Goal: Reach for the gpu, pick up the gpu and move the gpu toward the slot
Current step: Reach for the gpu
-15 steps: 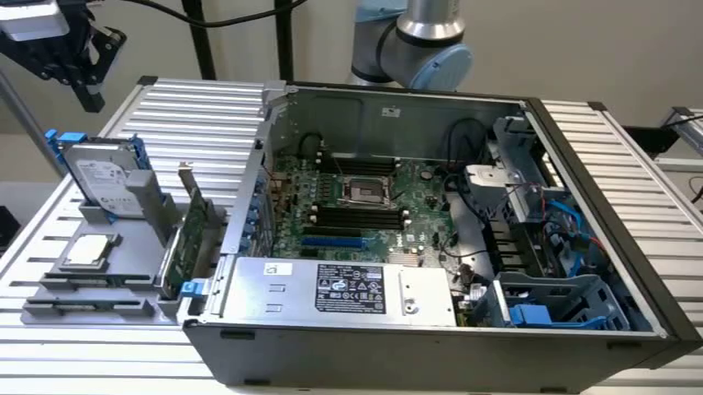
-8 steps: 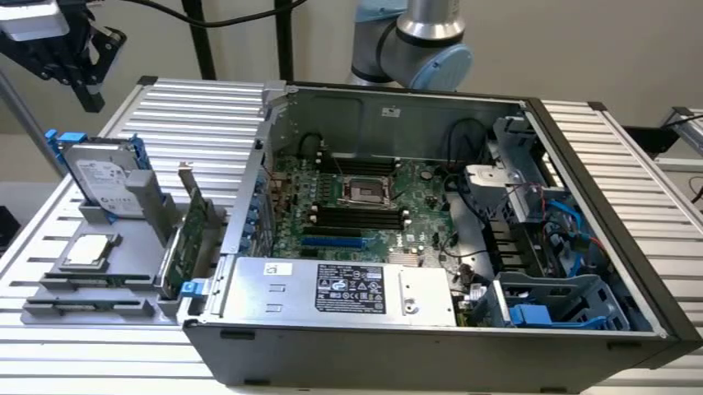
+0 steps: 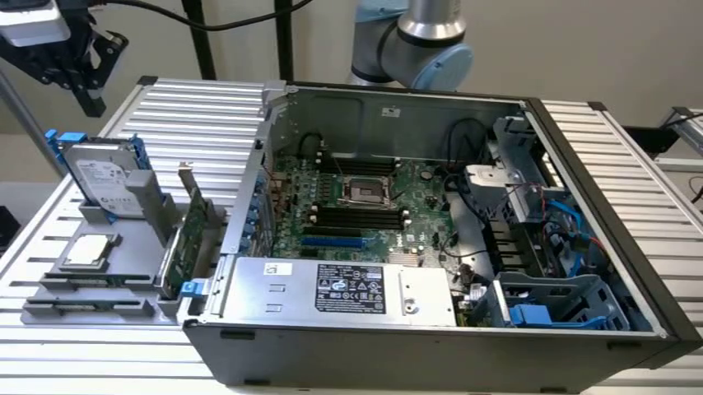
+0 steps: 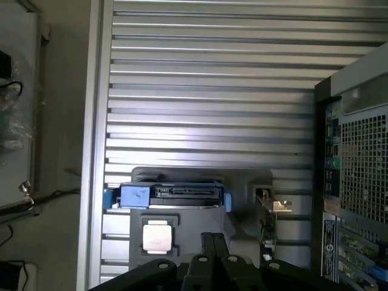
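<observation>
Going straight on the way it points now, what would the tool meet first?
Most likely the hard drive in the grey holder below the tool. Depth is unclear; it might meet the holder beside it instead. The gpu stands off that line.

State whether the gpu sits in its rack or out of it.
In: the gpu stands on edge in the grey rack, untouched.

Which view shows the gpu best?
Exterior view: the gpu stands on edge in the grey holder, its green face and silver bracket visible. The wrist view catches the gpu edge-on, a thin sliver beside the hard drive.
</observation>
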